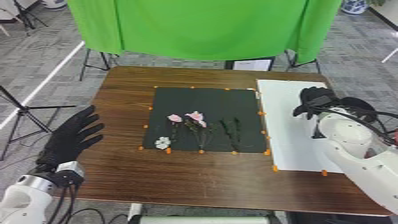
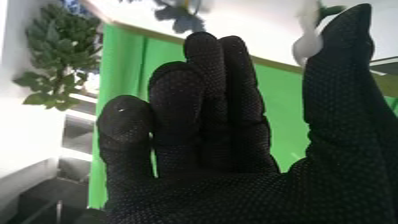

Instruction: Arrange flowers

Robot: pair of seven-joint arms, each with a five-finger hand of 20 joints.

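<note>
In the head view my left hand [image 1: 66,139] is open beside the table's left edge, fingers straight. My right hand [image 1: 316,98] is over the upper part of the white sheet [image 1: 289,135]. Two pink flowers [image 1: 195,118] [image 1: 175,118] lie on the black mat [image 1: 182,97], with a white flower [image 1: 163,143] at its lower left. Dark green stems [image 1: 235,134] lie right of them. In the right wrist view my right hand [image 2: 209,150] is mostly closed, its thumb apart from the fingers. A whitish object [image 2: 307,46] shows by the thumb; whether it is touched I cannot tell.
Orange markers line the mat and the white sheet's lower edge on the brown table [image 1: 124,105]. A green cloth [image 1: 204,30] hangs beyond the far edge. Tripods stand around the table. The right wrist view also shows a leafy plant [image 2: 62,52].
</note>
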